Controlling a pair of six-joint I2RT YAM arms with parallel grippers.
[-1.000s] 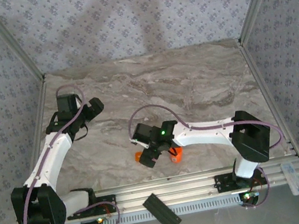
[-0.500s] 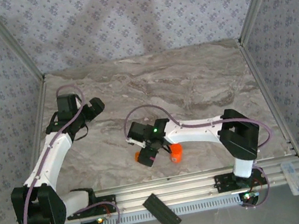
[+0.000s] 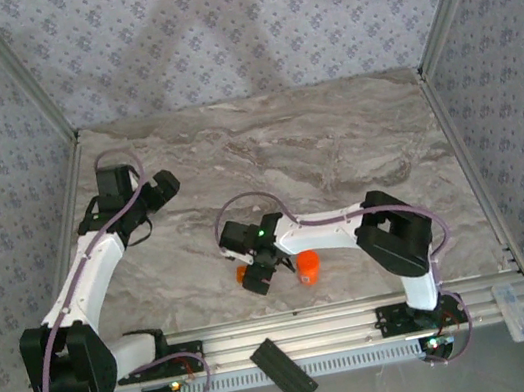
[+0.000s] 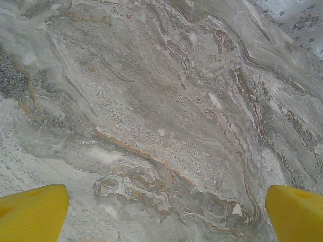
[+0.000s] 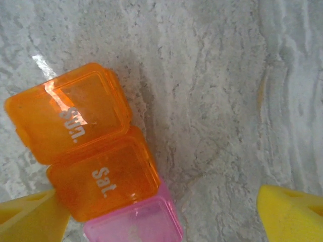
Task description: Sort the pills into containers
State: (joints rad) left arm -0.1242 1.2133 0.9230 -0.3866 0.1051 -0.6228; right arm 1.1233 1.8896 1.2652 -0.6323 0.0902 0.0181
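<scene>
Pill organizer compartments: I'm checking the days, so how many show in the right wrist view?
3: orange Sun upper left, orange Sat below it, pink one at the bottom edge; more may be cropped.

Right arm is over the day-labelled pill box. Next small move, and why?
Probably shift the right arm's fingers sideways to centre the pill box between them before closing. They stand wide open, but the box lies close by one finger, with the other far off over bare table; closing now would likely shove it, not pinch it.
</scene>
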